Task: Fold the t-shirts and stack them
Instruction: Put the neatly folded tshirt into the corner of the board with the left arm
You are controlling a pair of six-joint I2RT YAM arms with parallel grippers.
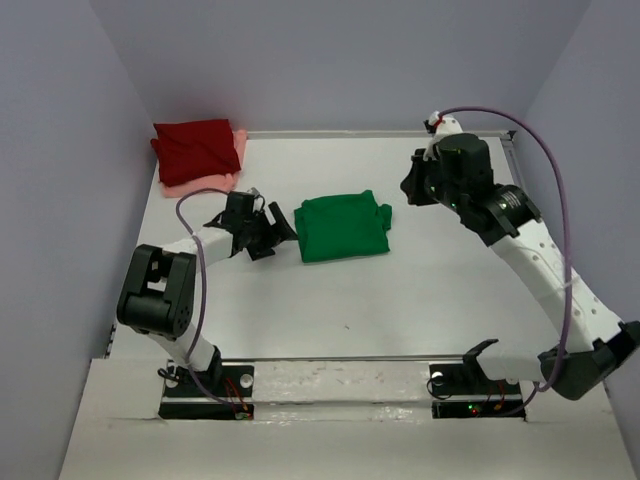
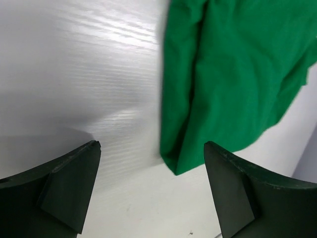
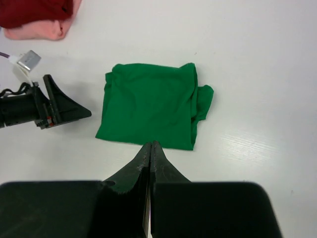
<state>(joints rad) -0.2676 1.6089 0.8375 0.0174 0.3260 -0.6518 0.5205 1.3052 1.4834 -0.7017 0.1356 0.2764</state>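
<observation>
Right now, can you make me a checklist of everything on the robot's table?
Surface: white table with faint wood grain, flat.
Job's things: bright green cloth t-shirt folded mid-table, on its own. The dark red cloth t-shirt lies folded on top of the salmon pink cloth t-shirt in the far left corner.
Clutter: nothing seen.
Hands: left hand open and empty, at the green shirt's left edge. Right hand shut and empty, not touching the green shirt.
Cables: left arm's purple cable loops by the pink shirt's front edge, and right arm's purple cable loops away from the shirts.
Surroundings: plain pale grey walls on three sides.
</observation>
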